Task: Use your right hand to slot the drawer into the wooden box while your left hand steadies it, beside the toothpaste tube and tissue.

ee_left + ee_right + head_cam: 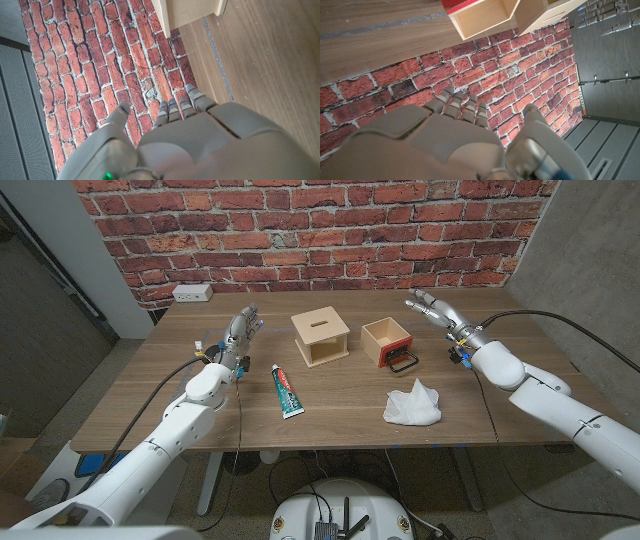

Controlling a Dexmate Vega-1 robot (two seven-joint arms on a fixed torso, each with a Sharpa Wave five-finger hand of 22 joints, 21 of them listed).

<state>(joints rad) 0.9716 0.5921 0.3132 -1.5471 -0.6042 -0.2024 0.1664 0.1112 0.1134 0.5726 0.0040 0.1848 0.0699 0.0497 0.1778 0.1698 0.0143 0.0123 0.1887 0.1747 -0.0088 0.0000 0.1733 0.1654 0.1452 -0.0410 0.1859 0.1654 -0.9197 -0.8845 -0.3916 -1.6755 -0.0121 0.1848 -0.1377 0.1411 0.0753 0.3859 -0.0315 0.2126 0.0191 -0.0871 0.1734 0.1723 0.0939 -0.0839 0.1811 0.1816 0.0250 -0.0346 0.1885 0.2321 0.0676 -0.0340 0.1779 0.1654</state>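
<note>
Head view: hollow drawer (386, 341) beside wooden box (320, 337), both hands (243, 327) (432, 308) released.

In the left wrist view, the pale wooden box with a slotted top (192, 12) is cut off by the frame edge at 12 o'clock, so only a lower corner shows. In the right wrist view, the open pale wood drawer with a red front (480, 17) is likewise cropped at 12 o'clock, its black handle out of frame. In the head view, the print on the white and green toothpaste tube (288, 391) is too small to read.
</note>
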